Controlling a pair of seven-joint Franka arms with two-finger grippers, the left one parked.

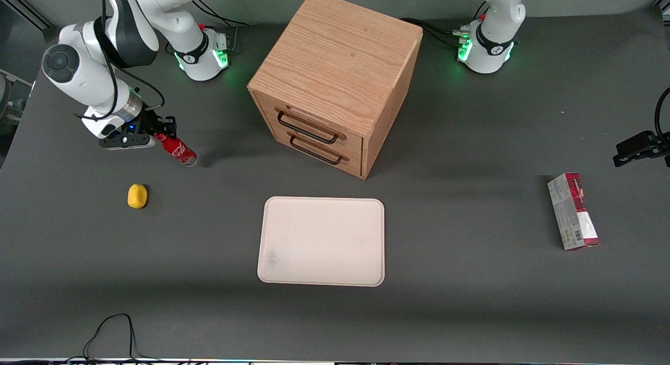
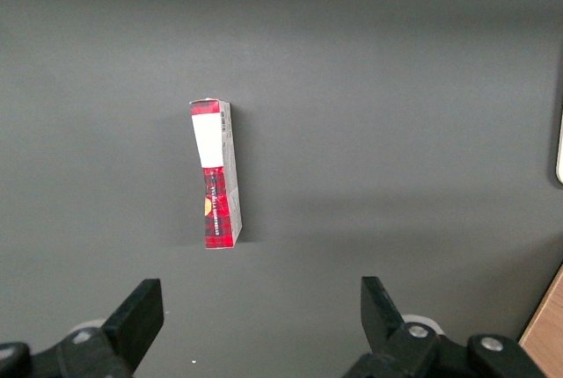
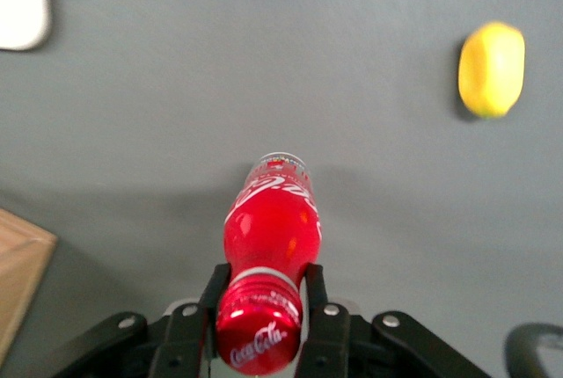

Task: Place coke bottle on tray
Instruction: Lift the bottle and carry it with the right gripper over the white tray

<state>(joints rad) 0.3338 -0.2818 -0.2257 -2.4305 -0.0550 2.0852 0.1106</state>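
My right gripper (image 1: 161, 130) is shut on the neck of the coke bottle (image 1: 177, 149), a slim red bottle with a red cap and white script. It holds the bottle tilted, clear base down, at the working arm's end of the table. In the right wrist view the bottle (image 3: 271, 228) hangs between the black fingers (image 3: 313, 294) of the gripper (image 3: 262, 294), base toward the table. The cream-beige tray (image 1: 322, 241) lies flat and bare in the table's middle, nearer the front camera than the bottle. A corner of the tray (image 3: 19, 0) shows in the right wrist view.
A yellow lemon (image 1: 137, 196) lies near the bottle, nearer the front camera; it also shows in the right wrist view (image 3: 491, 69). A wooden drawer box (image 1: 335, 82) stands just past the tray. A red-and-grey carton (image 1: 573, 211) lies toward the parked arm's end.
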